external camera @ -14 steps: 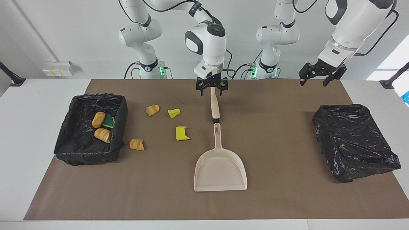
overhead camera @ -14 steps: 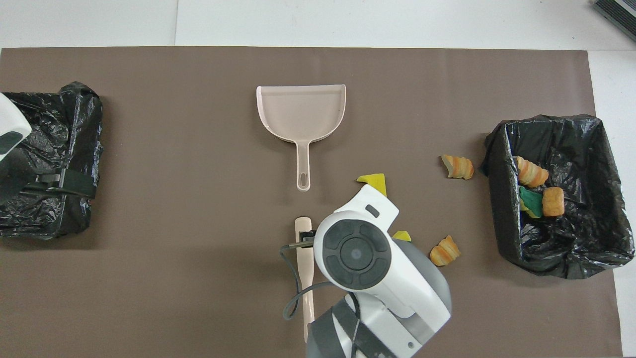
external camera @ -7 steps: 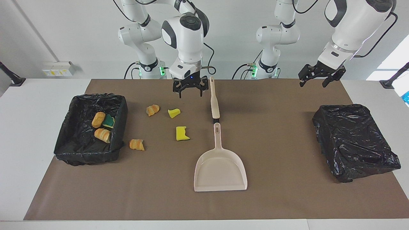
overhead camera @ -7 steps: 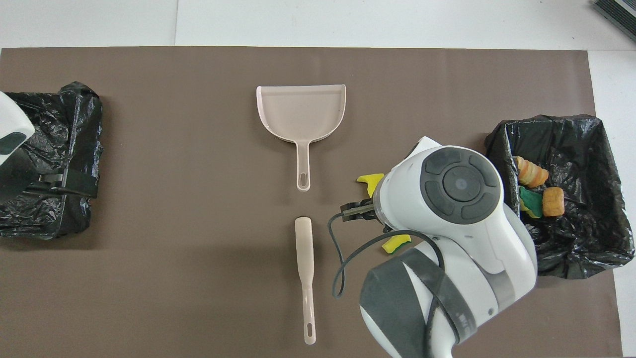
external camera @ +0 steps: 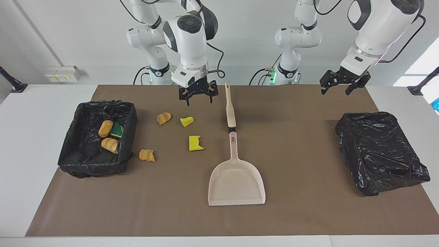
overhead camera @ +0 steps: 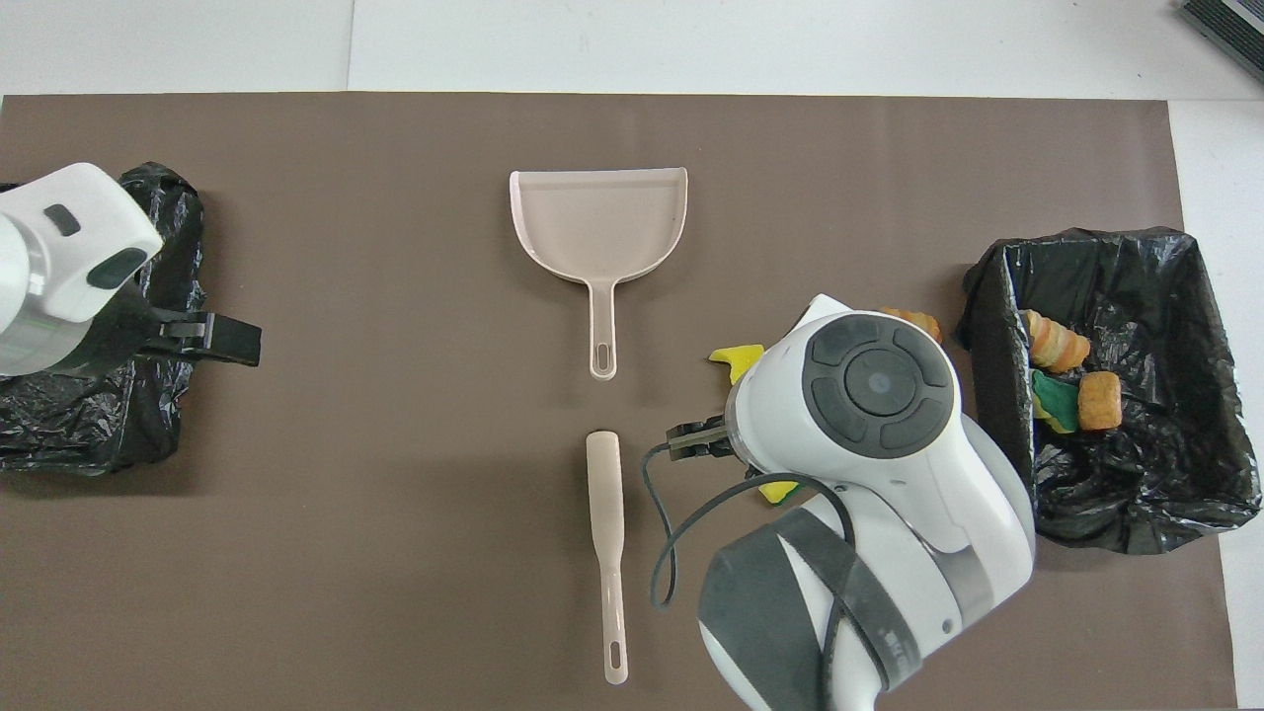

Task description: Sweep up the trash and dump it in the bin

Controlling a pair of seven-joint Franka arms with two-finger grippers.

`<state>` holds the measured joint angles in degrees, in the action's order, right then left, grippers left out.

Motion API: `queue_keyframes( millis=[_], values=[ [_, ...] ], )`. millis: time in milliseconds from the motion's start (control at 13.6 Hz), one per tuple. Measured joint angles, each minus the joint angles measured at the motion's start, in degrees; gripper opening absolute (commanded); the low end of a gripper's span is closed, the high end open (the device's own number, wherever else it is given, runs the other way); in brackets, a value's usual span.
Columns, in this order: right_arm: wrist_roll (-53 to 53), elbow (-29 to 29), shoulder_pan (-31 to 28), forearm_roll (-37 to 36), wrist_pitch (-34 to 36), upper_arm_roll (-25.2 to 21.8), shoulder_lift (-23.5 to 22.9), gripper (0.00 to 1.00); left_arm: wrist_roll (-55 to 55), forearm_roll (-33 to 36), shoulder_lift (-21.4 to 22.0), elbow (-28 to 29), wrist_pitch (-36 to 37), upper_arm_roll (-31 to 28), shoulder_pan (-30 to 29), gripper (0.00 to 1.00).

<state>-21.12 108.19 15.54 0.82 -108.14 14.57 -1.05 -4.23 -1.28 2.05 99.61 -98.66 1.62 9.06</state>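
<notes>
Trash lies on the brown mat: two bread pieces [external camera: 164, 118] [external camera: 146, 155] and two yellow sponge pieces [external camera: 187, 121] [external camera: 195, 143]. Three more pieces [external camera: 110, 144] lie in the black-lined bin [external camera: 79, 161] at the right arm's end. The beige dustpan [external camera: 236, 181] [overhead camera: 597, 222] lies flat mid-mat, with a long beige brush handle [external camera: 229, 106] [overhead camera: 607, 533] on the mat just nearer the robots. My right gripper [external camera: 198, 95] is open and empty, raised beside the brush handle. My left gripper [external camera: 337, 85] is open and empty, in the air at the left arm's end.
A second black-lined bin [external camera: 380, 151] [overhead camera: 59, 434] sits at the left arm's end, apparently with nothing in it. In the overhead view my right arm [overhead camera: 869, 474] covers part of the loose trash; one yellow sponge piece [overhead camera: 739, 355] shows beside it.
My right gripper has left the brush handle, which stays on the mat, and moved up and toward the right arm's end. My left arm has shifted slightly.
</notes>
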Motion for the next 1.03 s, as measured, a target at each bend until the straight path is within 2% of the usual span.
queue_keyframes(
  millis=[221,515,809,1030],
  values=[
    [0.00,0.08,0.00,0.00,0.00,0.00,0.24,1.00,-3.77,-1.61,-4.42,-1.69,-4.10,0.10,2.20,1.00],
    [0.00,0.23,0.00,0.00,0.00,-0.01,0.43,1.00,-11.54,-2.77,-13.03,-8.92,-7.29,0.33,7.11,1.00],
    [0.00,0.27,-0.01,0.00,0.00,-0.05,0.43,1.00,-17.60,-2.89,-20.47,-10.80,-13.60,0.66,15.69,1.00],
    [0.00,0.27,-0.01,0.00,0.00,-0.05,0.43,1.00,-18.00,-2.95,-24.14,-11.79,-16.27,1.41,18.47,1.00]
  ],
)
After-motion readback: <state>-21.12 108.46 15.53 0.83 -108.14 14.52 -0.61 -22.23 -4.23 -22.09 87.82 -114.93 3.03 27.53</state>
